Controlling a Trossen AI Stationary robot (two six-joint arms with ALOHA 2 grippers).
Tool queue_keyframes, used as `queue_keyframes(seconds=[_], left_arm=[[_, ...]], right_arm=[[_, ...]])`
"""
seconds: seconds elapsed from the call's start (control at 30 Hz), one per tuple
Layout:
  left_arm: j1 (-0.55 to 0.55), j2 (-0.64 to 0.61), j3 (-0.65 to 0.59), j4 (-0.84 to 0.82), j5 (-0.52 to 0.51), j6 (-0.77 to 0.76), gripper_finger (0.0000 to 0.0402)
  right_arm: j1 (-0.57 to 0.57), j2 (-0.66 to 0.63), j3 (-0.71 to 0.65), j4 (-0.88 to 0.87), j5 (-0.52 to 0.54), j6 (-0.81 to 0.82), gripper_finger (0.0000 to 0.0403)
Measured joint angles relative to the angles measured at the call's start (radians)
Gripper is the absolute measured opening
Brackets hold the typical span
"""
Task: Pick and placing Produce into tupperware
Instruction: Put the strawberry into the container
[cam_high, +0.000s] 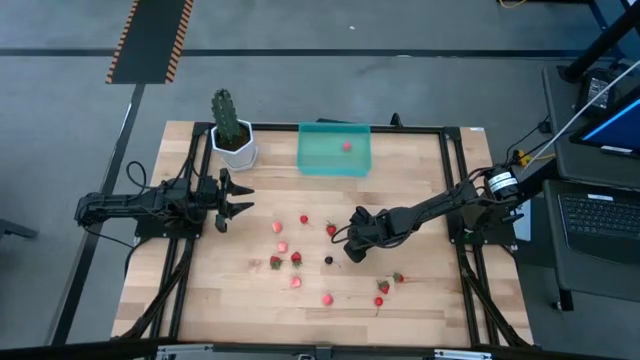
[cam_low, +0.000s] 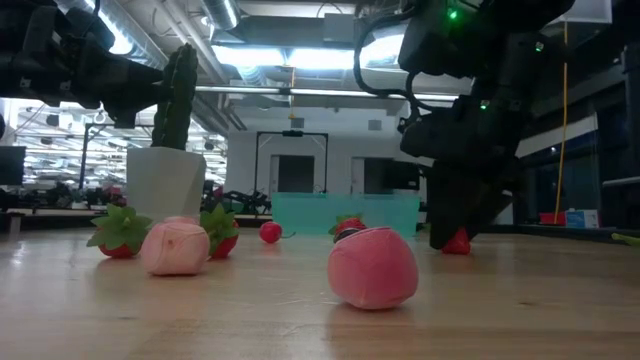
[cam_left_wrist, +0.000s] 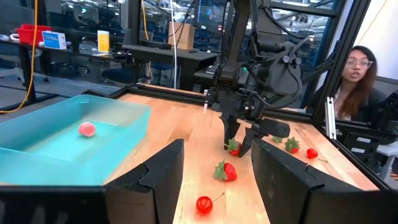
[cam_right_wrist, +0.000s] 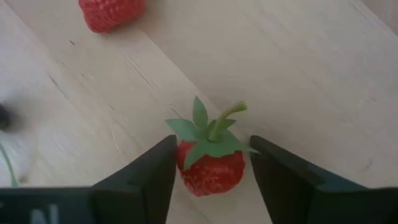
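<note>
My right gripper (cam_right_wrist: 208, 165) is down on the table right of centre, its fingers (cam_right_wrist: 146, 177) still open on both sides of a red strawberry (cam_right_wrist: 210, 163) with its green top pointing up, the berry resting on the wood. The teal tupperware (cam_high: 334, 149) sits at the far edge with one pink piece (cam_high: 346, 145) inside, and the other berries lie scattered across the middle. My left gripper (cam_high: 236, 196) hangs spread and empty near the cactus pot (cam_high: 232, 148).
</note>
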Motion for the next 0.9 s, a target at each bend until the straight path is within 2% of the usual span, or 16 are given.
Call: queue_keyframes(seconds=[0.33, 0.63, 0.9], left_arm=[[0.0, 0.0, 0.0, 0.0, 0.0, 0.0, 0.0181], [0.0, 0.0, 0.0, 0.0, 0.0, 0.0, 0.0181], [0.0, 0.0, 0.0, 0.0, 0.0, 0.0, 0.0181]], right_arm=[[0.0, 0.0, 0.0, 0.006, -0.001, -0.003, 0.0146], [0.0, -0.033, 0.017, -0.023, -0.006, -0.049, 0.0151], [-0.021, -0.07, 0.15, -0.069, 0.023, -0.222, 0.015]])
